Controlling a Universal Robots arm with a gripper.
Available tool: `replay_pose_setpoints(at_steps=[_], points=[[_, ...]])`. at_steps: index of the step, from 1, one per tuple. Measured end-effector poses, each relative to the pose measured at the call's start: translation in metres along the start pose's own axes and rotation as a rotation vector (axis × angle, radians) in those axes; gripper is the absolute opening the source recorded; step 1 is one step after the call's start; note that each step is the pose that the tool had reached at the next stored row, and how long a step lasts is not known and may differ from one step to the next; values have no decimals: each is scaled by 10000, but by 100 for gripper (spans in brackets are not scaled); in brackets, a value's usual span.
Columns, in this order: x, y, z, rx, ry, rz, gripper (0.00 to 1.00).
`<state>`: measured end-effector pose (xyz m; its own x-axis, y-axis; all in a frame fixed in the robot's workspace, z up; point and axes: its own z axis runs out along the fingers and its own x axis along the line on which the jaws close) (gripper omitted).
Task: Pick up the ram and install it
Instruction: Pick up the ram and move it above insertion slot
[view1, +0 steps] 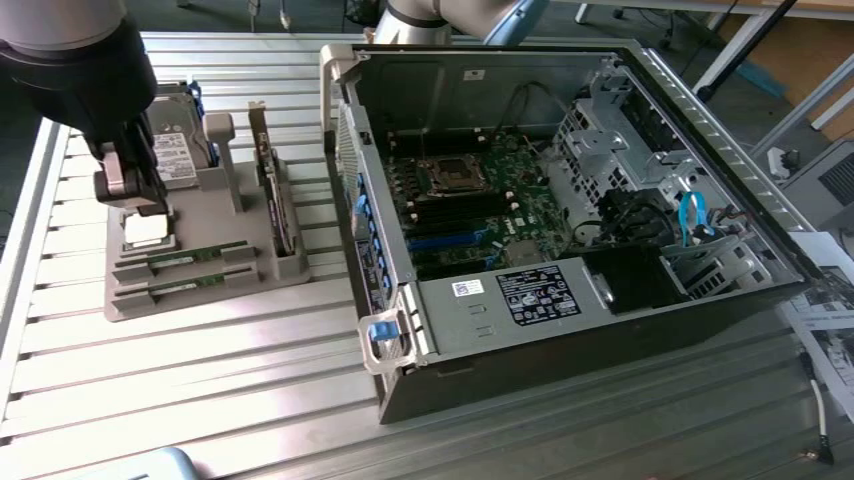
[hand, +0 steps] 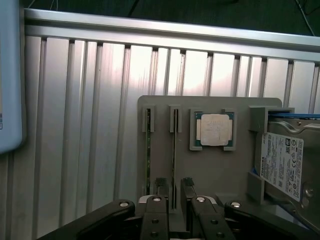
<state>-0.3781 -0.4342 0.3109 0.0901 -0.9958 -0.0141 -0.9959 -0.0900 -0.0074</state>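
Two ram sticks stand on edge in slots of a grey holder tray at the exterior view's left. In the wrist view they are thin green strips, one ram and its twin. My gripper hangs open over the tray's far end, holding nothing. In the wrist view the gripper has its black fingertips on either side of the line of the first stick, apart from it. The open computer case shows its motherboard.
On the tray also sit a square silver processor, a hard drive and an upright expansion card. The tray and case rest on a ribbed aluminium table. A pale object lies nearby. Papers lie at the exterior view's right.
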Motion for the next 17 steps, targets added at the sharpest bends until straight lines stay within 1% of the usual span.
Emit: replay_pose_setpoints(at_steps=[17], points=[[24, 3, 93, 0, 0, 0, 25]])
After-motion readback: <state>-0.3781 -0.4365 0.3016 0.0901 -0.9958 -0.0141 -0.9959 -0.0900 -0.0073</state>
